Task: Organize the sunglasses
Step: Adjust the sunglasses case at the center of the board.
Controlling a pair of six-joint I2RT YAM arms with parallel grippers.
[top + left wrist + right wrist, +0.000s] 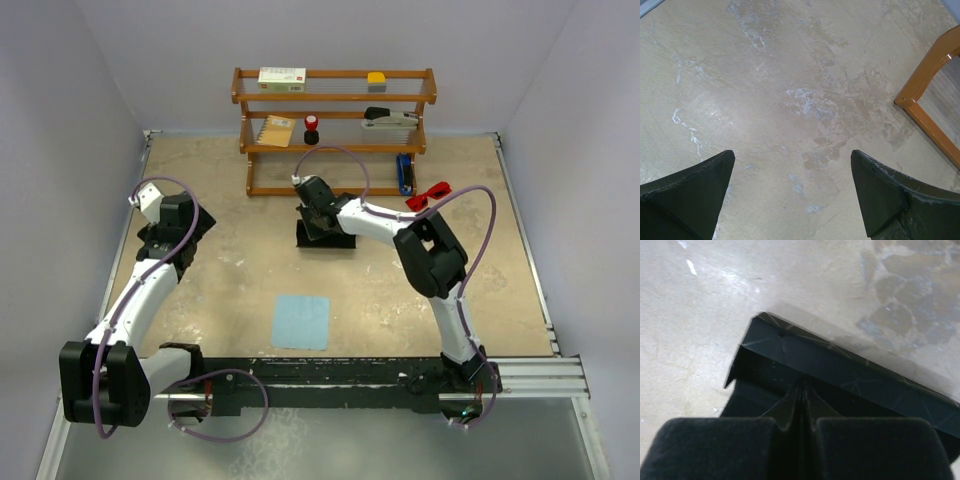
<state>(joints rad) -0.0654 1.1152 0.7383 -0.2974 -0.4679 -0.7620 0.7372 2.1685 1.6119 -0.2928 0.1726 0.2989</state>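
The red sunglasses [428,194] lie on the table just right of the wooden shelf's [335,98] foot, with neither gripper touching them. A black case [326,233] sits in the middle of the table, in front of the shelf. My right gripper [318,208] is over it. In the right wrist view the case [850,377] shows as an open black box, and my right gripper [803,386] is shut with its tips against the case's inner wall. Whether a thin flap sits between the tips does not show. My left gripper [792,155] is open over bare table at the far left [178,218].
A light blue cloth [302,321] lies flat near the front middle. The shelf holds a white box [282,77], a yellow block [376,77], a stapler-like item [388,118] and a small red and black object [311,127]. The shelf's corner [925,95] stands to the right of my left gripper.
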